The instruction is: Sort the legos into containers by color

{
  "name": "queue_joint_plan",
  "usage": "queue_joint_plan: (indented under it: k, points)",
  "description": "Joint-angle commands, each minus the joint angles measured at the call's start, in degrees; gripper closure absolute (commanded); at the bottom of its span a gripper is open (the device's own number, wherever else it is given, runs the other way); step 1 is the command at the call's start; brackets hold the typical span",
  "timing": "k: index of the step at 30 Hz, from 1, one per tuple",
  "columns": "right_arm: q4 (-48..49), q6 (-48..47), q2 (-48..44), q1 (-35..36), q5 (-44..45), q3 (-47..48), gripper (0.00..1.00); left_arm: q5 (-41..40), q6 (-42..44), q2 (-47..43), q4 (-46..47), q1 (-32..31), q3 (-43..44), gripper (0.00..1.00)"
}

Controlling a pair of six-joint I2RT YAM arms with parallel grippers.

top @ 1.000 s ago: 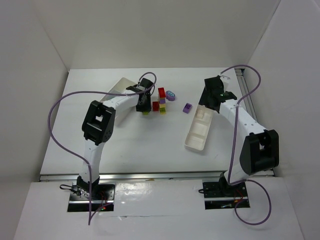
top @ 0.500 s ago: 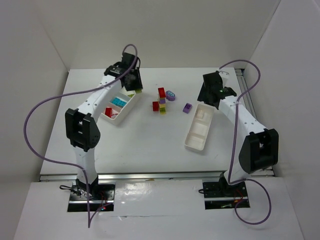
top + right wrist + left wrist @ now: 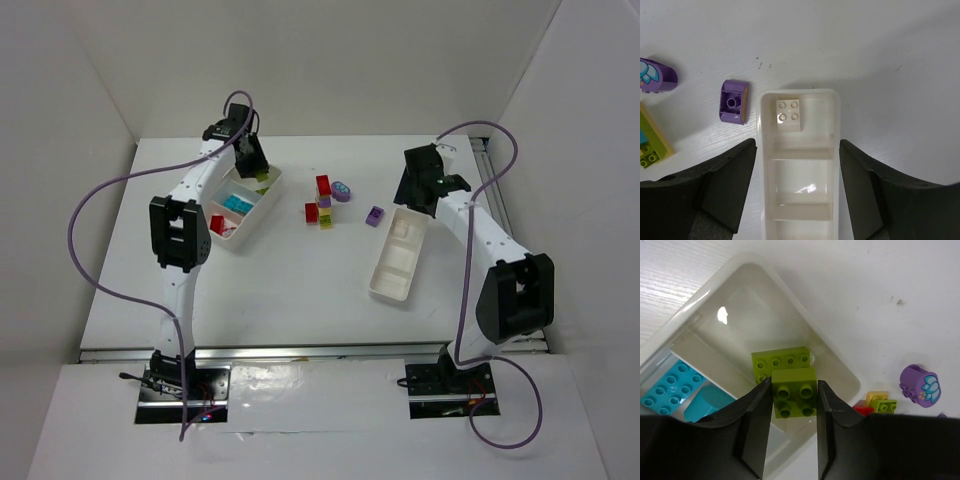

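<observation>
My left gripper (image 3: 252,165) (image 3: 794,384) is shut on a lime green 2x2 lego (image 3: 794,392), held over the far end compartment of the left container (image 3: 262,208) (image 3: 812,322). A longer lime green lego (image 3: 780,360) lies in that compartment. The middle compartment holds cyan legos (image 3: 236,201) (image 3: 671,386) and the near one a red lego (image 3: 217,222). My right gripper (image 3: 420,180) (image 3: 798,145) hangs open over the far end of the long container (image 3: 400,255) (image 3: 836,125), where a white lego (image 3: 789,113) lies.
Loose legos stand mid-table: red ones (image 3: 323,186), a yellow and green stack (image 3: 326,218), a round purple piece (image 3: 342,191) (image 3: 657,76) and a purple brick (image 3: 375,215) (image 3: 733,101) just left of the long container. White walls close in the table.
My left arm has swung from the loose pile back and left to the left container, carrying the lime green lego. The right arm has barely moved.
</observation>
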Motion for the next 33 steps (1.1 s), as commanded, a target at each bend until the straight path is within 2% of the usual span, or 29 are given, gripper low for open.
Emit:
queue_joint_plan:
  k: [1,3,5,8,13,16,20,25,33]
  points:
    - [-0.4,-0.2,0.2,-0.1,1.6,2.2,0.24,2.3,-1.3,-0.1,0.7,0.7,1.9,0.51]
    - [-0.4,-0.2,0.7,-0.1,1.6,2.2,0.24,2.3,-0.7,-0.1,1.5,0.7,1.2,0.32]
    - [-0.4,-0.2,0.7,-0.1,1.6,2.2,0.24,3.0,-0.1,-1.9,2.1,0.7,-0.2,0.21]
    - [-0.4,-0.2,0.7,-0.1,1.1,2.7,0.24,4.9,0.9,-3.2,2.1,0.7,-0.7,0.2]
    - [-0.9,-1.4,2.0,0.9,-0.8,4.4,0.24,8.7,2.8,-9.9,3.6,-0.4,-3.9,0.3]
    - [-0.1,-2.9,2.0,2.8,-3.7,4.9,0.24,9.2,5.1,-12.9,4.3,-3.4,-5.9,0.3]
    - [2.1,-5.0,3.2,3.6,-10.0,6.6,0.18,11.4,5.7,-15.6,3.1,-7.1,-6.6,0.26]
    - [4.4,-7.6,4.4,5.7,-16.7,8.4,0.01,12.4,5.7,-13.4,0.1,-9.7,-1.5,0.23]
    - [3.4,-6.5,4.4,6.2,-13.5,8.1,0.01,9.9,4.5,-5.7,-2.7,-14.6,5.2,0.2]
